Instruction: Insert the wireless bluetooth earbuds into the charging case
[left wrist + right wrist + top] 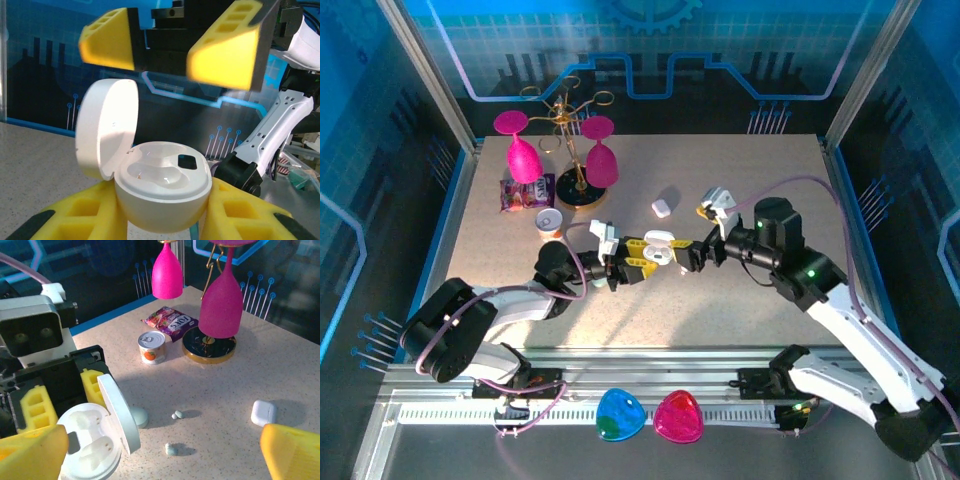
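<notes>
We're pinching the charging case (161,192) lid-up in the left gripper (642,257) so the wide-open right gripper (165,50) just ahead can reach inside.

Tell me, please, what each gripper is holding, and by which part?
The left gripper holds the open charging case by its rounded lower body. The right gripper has its jaws open, holding nothing.

Warm light rakes low across the tabletop (250,370), laying soft shadows ahead of the jaws of the right gripper (162,452). Its near yellow fingers (30,452) are blurred. Glare whitens the charging case (160,195) lid between the jaws of the left gripper (160,215).
</notes>
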